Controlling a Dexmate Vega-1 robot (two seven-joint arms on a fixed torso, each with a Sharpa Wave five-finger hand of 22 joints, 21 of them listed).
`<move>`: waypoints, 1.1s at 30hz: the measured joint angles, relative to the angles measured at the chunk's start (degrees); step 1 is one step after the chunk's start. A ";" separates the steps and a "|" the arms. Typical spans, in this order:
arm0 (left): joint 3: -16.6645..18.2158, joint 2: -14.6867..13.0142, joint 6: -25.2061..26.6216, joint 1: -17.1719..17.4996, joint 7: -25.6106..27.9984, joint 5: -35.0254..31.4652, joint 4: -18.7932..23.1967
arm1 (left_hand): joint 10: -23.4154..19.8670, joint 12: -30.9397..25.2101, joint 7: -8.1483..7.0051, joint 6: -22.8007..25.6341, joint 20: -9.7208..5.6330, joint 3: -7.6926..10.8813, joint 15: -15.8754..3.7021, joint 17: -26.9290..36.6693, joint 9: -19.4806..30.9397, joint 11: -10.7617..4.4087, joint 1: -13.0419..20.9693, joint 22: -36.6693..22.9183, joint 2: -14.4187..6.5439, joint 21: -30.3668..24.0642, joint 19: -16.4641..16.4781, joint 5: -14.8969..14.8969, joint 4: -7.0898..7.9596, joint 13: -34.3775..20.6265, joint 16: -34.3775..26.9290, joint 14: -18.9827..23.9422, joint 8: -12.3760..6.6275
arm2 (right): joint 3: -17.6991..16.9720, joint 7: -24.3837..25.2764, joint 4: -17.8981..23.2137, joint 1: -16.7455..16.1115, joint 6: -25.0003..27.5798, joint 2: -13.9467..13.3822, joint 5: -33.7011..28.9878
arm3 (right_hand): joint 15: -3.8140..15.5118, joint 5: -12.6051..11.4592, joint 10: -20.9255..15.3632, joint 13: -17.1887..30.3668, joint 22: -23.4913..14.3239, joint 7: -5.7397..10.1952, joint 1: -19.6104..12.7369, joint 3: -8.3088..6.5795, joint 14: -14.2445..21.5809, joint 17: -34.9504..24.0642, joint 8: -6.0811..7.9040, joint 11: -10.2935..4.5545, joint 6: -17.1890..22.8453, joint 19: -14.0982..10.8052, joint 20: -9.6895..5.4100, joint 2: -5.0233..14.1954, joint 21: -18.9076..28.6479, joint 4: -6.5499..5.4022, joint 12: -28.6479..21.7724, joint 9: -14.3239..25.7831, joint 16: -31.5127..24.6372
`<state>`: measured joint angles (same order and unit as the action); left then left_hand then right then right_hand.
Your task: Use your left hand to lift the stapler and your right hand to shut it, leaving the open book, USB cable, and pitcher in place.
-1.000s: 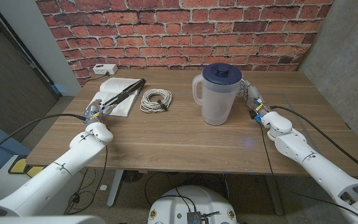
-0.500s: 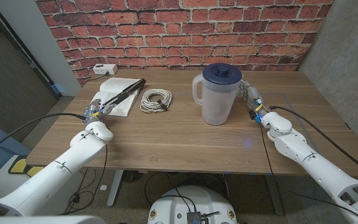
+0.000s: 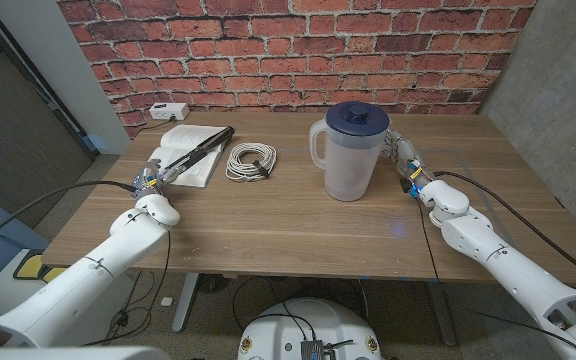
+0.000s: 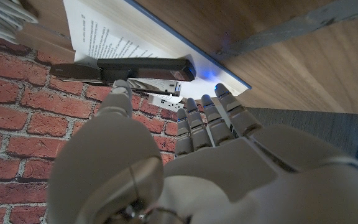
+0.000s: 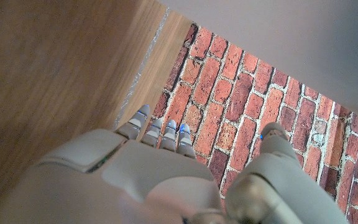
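Head view. The left hand [image 3: 149, 176] sits at the near edge of the open book [image 3: 183, 152], its fingers reaching toward the near end of the black stapler [image 3: 200, 150], which lies opened out across the book's pages, just ahead of the hand. Whether the fingers touch the stapler cannot be told here. The coiled USB cable [image 3: 251, 160] lies beside the book, on the hand's inner side. The right hand [image 3: 405, 157] stands just beside the pitcher [image 3: 348, 150], on its outer side, fingers extended and holding nothing.

Left wrist view. The left hand [image 4: 185, 162] is released: its fingertips [image 4: 224, 93] hang just short of the stapler [image 4: 143, 68] and the book page [image 4: 114, 37], the thumb nearest the stapler's body.

Right wrist view. The right hand [image 5: 148, 168] is unclenched, its fingers [image 5: 160, 132] straight above the wooden table [image 5: 48, 74].
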<state>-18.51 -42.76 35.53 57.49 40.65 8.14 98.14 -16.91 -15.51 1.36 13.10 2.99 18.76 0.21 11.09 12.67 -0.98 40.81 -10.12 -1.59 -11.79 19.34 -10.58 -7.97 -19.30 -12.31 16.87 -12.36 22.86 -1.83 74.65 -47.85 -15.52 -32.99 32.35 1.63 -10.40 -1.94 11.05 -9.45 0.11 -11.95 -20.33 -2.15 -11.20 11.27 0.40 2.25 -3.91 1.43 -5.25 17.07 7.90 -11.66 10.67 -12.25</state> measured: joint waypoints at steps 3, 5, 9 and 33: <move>-0.07 0.00 0.33 -0.33 -0.08 0.05 -0.16 | 0.00 0.00 0.31 0.31 0.25 0.00 0.00 0.00 0.00 0.00 0.00 0.00 0.00 0.00 -0.25 0.00 0.00 0.00 0.00 0.00 -0.15 | 0.02 0.02 0.01 -0.02 0.05 -0.01 0.00 | 0.00 0.00 0.00 0.00 0.00 0.00 0.00 0.00 0.00 0.00 0.00 0.00 0.00 0.00 0.00 0.00 0.00 0.00 0.00 0.00 0.00; -0.19 0.00 0.51 -0.53 -0.09 0.05 -0.21 | 0.00 0.00 0.31 0.31 0.41 0.00 0.00 0.00 0.00 0.00 0.00 0.00 0.00 0.00 -0.42 0.00 0.00 0.00 0.00 0.00 -0.45 | 0.01 0.02 0.01 -0.03 0.07 -0.01 0.00 | 0.00 0.00 0.00 0.00 0.00 0.00 -0.25 0.00 0.00 0.00 0.00 0.00 0.00 0.00 0.00 0.25 -0.17 0.00 0.00 0.00 0.00; -0.76 -0.03 1.45 -1.23 -0.14 -0.04 -0.32 | -1.24 -0.51 0.13 1.39 0.45 0.00 -0.41 0.00 0.00 -0.12 0.64 0.00 -0.64 0.00 0.18 0.00 0.00 -0.11 -0.14 1.49 -0.67 | 0.03 0.02 -0.01 -0.04 0.09 -0.01 0.00 | 0.00 0.00 0.00 0.00 0.00 0.00 -0.25 0.00 0.00 0.00 0.00 0.00 0.00 0.00 0.00 0.25 -0.34 0.00 0.00 0.00 0.00; -3.41 0.28 4.44 -4.11 -0.11 -2.34 -1.23 | -2.72 -1.11 -0.52 3.38 1.34 0.60 -1.23 0.52 0.54 -0.46 3.92 -0.69 -3.92 -1.01 2.76 0.00 -1.00 -0.79 -0.63 3.30 -1.41 | 0.16 -0.51 -1.37 0.80 0.16 0.28 0.11 | 0.00 0.00 0.00 0.00 0.00 0.00 -0.52 0.00 -0.01 -0.01 0.00 0.00 0.00 -0.52 0.13 0.52 -0.97 0.00 0.00 0.00 0.00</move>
<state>-21.91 -42.48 39.97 53.38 40.55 5.80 96.91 -19.63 -16.62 0.84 16.48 4.33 19.36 -1.02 11.61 13.21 -1.44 44.73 -10.82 -5.51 -12.80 22.10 -10.58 -8.97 -20.09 -12.94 20.17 -13.77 23.02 -2.34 73.28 -47.06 -15.36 -32.70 32.46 1.63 -10.40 -1.94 11.04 -9.45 0.11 -12.47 -20.33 -2.15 -11.21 11.27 0.40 2.25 -4.43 1.56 -4.73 16.10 7.89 -11.66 10.67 -12.25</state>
